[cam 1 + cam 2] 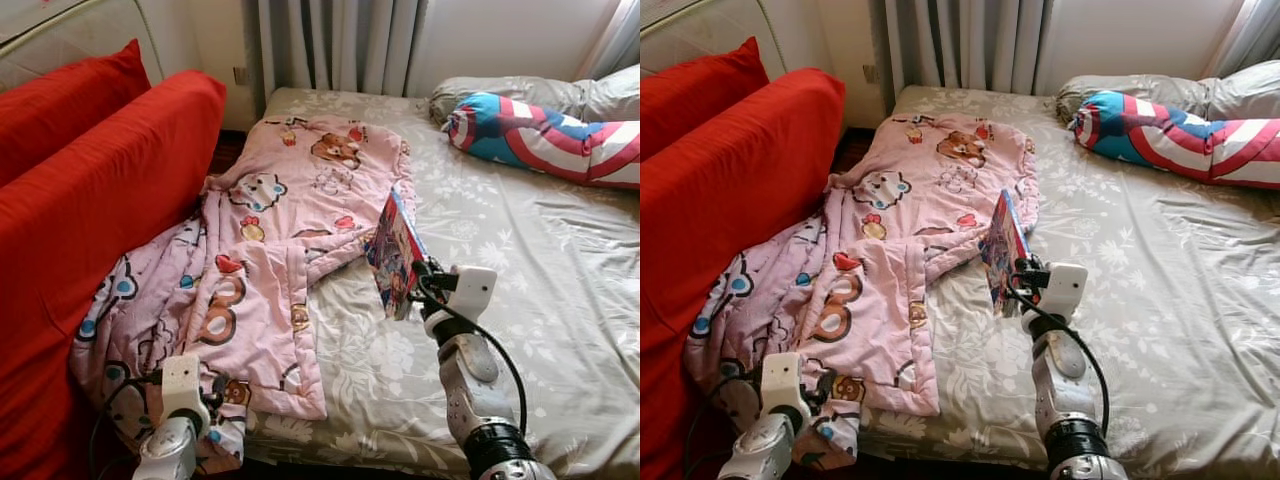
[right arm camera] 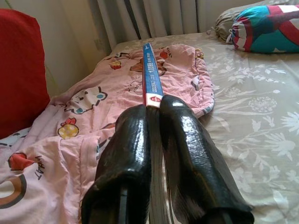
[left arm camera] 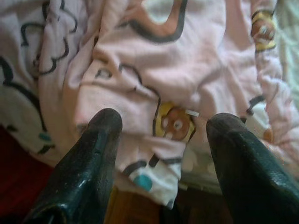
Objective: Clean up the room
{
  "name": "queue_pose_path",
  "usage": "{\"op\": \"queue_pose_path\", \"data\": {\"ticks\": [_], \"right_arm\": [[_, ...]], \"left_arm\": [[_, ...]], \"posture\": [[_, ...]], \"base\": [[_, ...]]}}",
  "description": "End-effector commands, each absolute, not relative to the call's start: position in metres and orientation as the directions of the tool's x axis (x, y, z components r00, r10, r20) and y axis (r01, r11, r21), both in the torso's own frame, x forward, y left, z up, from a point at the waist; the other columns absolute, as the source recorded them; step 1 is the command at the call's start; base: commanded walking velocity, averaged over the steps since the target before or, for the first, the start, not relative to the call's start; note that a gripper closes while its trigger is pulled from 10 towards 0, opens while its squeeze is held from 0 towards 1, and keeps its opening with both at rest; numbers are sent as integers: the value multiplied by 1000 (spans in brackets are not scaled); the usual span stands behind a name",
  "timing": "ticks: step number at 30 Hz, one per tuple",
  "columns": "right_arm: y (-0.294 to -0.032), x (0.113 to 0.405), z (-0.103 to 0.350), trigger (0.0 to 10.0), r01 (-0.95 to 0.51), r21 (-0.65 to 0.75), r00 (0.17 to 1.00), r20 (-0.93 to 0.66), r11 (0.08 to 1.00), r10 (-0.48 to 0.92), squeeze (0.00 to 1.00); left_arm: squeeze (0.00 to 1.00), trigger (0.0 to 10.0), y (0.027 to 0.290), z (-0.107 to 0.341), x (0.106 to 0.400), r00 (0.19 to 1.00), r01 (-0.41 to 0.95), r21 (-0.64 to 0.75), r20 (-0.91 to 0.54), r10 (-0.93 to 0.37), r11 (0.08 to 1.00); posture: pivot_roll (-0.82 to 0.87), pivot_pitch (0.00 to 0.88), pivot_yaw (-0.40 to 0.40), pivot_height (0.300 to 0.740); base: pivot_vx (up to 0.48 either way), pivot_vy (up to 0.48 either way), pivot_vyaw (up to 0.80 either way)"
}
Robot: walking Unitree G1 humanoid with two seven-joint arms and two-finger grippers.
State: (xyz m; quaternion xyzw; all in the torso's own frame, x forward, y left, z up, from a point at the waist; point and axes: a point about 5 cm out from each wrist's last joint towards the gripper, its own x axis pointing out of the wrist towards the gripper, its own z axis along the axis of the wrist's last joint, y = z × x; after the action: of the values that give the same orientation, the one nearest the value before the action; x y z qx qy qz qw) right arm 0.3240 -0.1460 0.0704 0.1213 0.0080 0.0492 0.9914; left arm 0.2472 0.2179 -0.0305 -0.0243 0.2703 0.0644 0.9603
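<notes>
A thin colourful picture book (image 1: 394, 252) stands on edge above the bed, clamped in my right gripper (image 1: 420, 272). In the right wrist view the two black fingers (image 2: 140, 154) press on the book's covers. A pink cartoon-print blanket (image 1: 280, 240) lies crumpled over the left half of the bed and hangs off its near corner. My left gripper (image 3: 161, 123) is open at that hanging corner, its fingers either side of a fold of the pink blanket (image 3: 154, 84) without closing on it.
A red sofa (image 1: 90, 220) stands tight against the bed's left side. A red, white and blue shield-pattern bolster (image 1: 545, 135) and grey pillows (image 1: 560, 95) lie at the bed's far right. Grey floral sheet (image 1: 520, 260) covers the right half. Curtains (image 1: 330, 45) hang behind.
</notes>
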Motion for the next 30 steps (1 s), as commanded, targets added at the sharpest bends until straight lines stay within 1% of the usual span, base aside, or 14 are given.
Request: {"op": "queue_pose_path", "data": {"ticks": [1, 3, 8, 12, 15, 23, 28, 30], "right_arm": [[-143, 325, 74, 10000, -108, 233, 994, 28, 966, 105, 0], [-141, 325, 74, 10000, -112, 233, 994, 29, 966, 108, 0], [-140, 326, 74, 10000, -110, 233, 994, 28, 966, 107, 0], [-141, 326, 74, 10000, -100, 230, 995, 27, 968, 96, 0], [-142, 327, 75, 10000, -100, 231, 995, 32, 968, 95, 0], [-140, 327, 74, 10000, -102, 231, 995, 29, 968, 98, 0], [-142, 327, 73, 10000, -84, 233, 996, 13, 969, 84, 0], [-142, 327, 73, 10000, -84, 226, 996, 7, 971, 85, 0]], "left_arm": [[0, 10000, 216, -36, 242, 827, -132, -9, -552, 105, 991], [0, 10000, 214, -38, 240, 821, -118, -3, -562, 96, 993], [0, 10000, 214, -44, 235, 799, -116, 11, -593, 100, 993], [0, 10000, 216, -54, 222, 747, -135, 39, -652, 127, 990], [0, 10000, 222, -59, 214, 715, -174, 50, -681, 161, 984], [0, 10000, 227, -62, 206, 696, -204, 44, -696, 177, 978], [0, 10000, 226, -63, 206, 698, -201, 44, -695, 175, 979], [0, 10000, 225, -63, 205, 696, -202, 43, -696, 175, 978]], "posture": [[-45, 0, -23, 740], [-45, 0, -20, 740], [-52, 0, -17, 740], [-51, 0, -17, 740], [-49, 0, -17, 740], [-50, 0, -19, 740], [-53, 7, -20, 740], [-54, 10, -21, 740]], "base": [[0, 0, 0], [0, 0, 0], [0, -277, 0], [0, -279, 0], [0, 0, 0], [0, 0, 0], [0, -313, 0], [0, -375, -744]]}}
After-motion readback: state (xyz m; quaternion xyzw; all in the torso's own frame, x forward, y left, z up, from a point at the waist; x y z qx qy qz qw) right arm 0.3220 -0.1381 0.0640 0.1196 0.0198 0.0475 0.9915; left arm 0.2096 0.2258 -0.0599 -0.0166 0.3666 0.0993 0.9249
